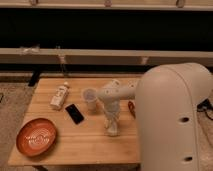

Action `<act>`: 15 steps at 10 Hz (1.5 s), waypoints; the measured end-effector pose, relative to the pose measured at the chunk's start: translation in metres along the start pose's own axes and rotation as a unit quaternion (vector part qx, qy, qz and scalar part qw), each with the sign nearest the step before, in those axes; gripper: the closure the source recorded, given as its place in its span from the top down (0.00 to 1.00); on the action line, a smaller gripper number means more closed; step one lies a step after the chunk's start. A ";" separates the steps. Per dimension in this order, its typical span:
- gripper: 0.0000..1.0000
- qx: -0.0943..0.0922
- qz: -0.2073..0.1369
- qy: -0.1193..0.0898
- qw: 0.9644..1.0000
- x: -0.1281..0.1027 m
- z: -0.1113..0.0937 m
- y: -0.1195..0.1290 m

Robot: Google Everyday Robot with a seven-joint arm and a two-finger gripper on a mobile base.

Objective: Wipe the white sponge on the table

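Note:
My gripper [112, 127] points straight down over the middle right of the wooden table [75, 145]. It is shut on the white sponge [113, 132], a pale block at its tip that rests against the tabletop. My pale arm reaches in from the large white body at the right, which hides the table's right end.
A translucent cup [90, 97] stands just left of my arm. A black phone [74, 113] lies left of the gripper, and a white bottle [60, 96] lies beyond it. An orange plate [36, 136] sits at the front left. A red object [131, 108] shows right of the arm.

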 end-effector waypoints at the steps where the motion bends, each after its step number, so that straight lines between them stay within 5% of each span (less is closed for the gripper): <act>1: 0.00 0.000 -0.009 -0.003 1.000 -0.007 -0.003 0.006; 4: 0.00 -0.008 -0.059 -0.011 0.998 -0.026 -0.006 0.050; 8: 0.00 -0.032 -0.117 -0.019 0.992 -0.021 -0.006 0.107; 12: 0.00 -0.044 -0.144 -0.012 0.989 0.008 -0.011 0.122; 15: 0.00 -0.048 -0.129 0.006 0.991 0.043 -0.008 0.105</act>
